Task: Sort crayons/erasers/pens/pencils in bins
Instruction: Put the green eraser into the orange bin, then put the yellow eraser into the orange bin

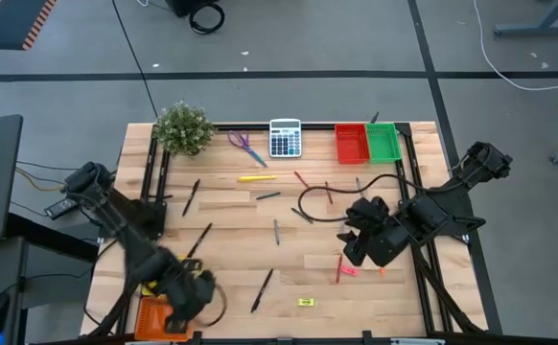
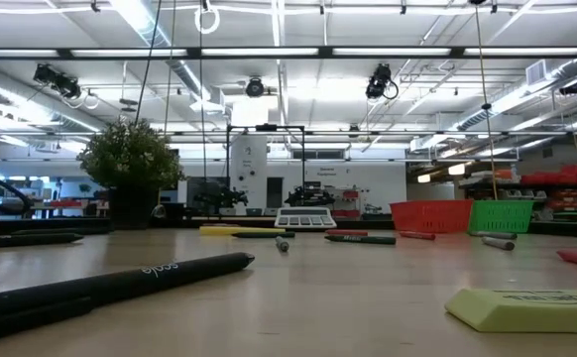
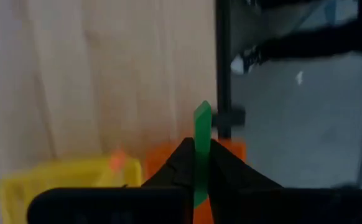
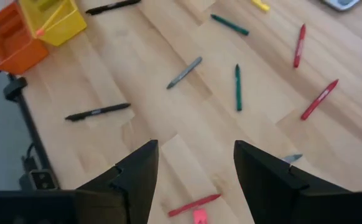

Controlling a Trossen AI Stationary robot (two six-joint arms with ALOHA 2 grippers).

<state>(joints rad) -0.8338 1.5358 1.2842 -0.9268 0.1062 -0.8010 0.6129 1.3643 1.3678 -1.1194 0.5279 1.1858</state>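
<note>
My left gripper [image 3: 196, 152] is shut on the green eraser [image 3: 202, 121] at the table's near left corner [image 1: 191, 293], above the orange bin [image 3: 232, 149] and beside the yellow bin [image 3: 63, 180]. My right gripper [image 4: 196, 168] is open above the table's right half [image 1: 360, 238], touching nothing. Below it lie a red crayon [image 4: 193, 204] and the pink eraser [image 4: 199, 216]. The yellow eraser [image 2: 526, 307] lies flat near the near edge. Black pens [image 4: 98, 112], green [image 4: 237, 87], grey [image 4: 184, 73] and red crayons [image 4: 320, 99] lie scattered on the wood. My left gripper pinches the green eraser edge-on between its two fingers, coming from above. The eraser's free end [image 3: 202, 115] stands out past the fingertips. The eraser is lifted clear, over the orange bin's edge.
The red bin [image 1: 350, 144] and green bin [image 1: 383, 142] stand at the far right, with the calculator [image 1: 285, 137], purple scissors [image 1: 245, 146] and a potted plant [image 1: 183, 127] along the far edge. A black cable [image 1: 317, 196] loops over the middle. A yellow pen [image 1: 257, 177] lies mid-table.
</note>
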